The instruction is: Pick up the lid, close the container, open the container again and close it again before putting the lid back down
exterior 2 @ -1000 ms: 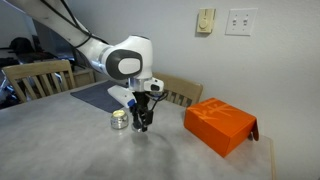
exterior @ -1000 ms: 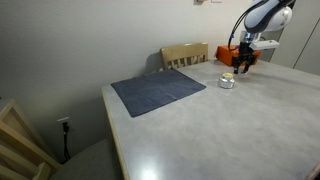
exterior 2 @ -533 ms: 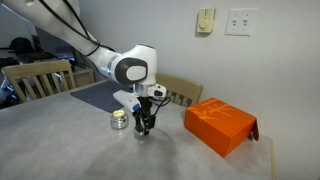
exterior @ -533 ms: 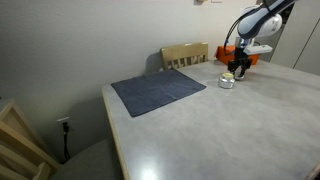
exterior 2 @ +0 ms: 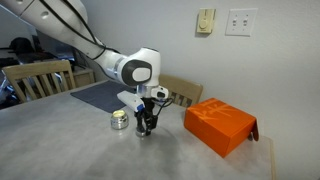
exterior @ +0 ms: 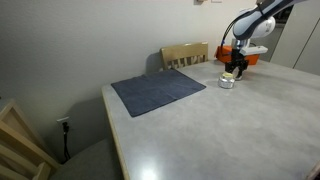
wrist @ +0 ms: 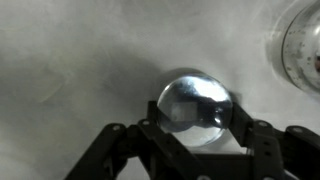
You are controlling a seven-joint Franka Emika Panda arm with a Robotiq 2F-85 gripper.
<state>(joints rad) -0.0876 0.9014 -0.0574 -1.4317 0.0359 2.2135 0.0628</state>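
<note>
The lid (wrist: 195, 103), a small shiny round disc, fills the gap between my two fingers in the wrist view. My gripper (wrist: 197, 128) is shut on it at its left and right edges, low over the grey table. In both exterior views the gripper (exterior 2: 147, 125) (exterior: 232, 73) points down at the tabletop right beside the container. The container (exterior 2: 119, 120) (exterior: 227, 82) is a small squat silvery jar with a yellowish top, standing open. Its rim shows at the top right of the wrist view (wrist: 301, 45). The lid itself shows small between the fingertips in the exterior views.
An orange rectangular box (exterior 2: 220, 125) (exterior: 246, 56) lies on the table just beyond the gripper. A dark grey cloth mat (exterior: 158, 91) lies toward the table's other end. Wooden chairs (exterior: 185, 55) (exterior 2: 35, 78) stand at the table's edges.
The arm's wrist has moved down, bringing the gripper low at the table beside the jar. The jar has not moved.
</note>
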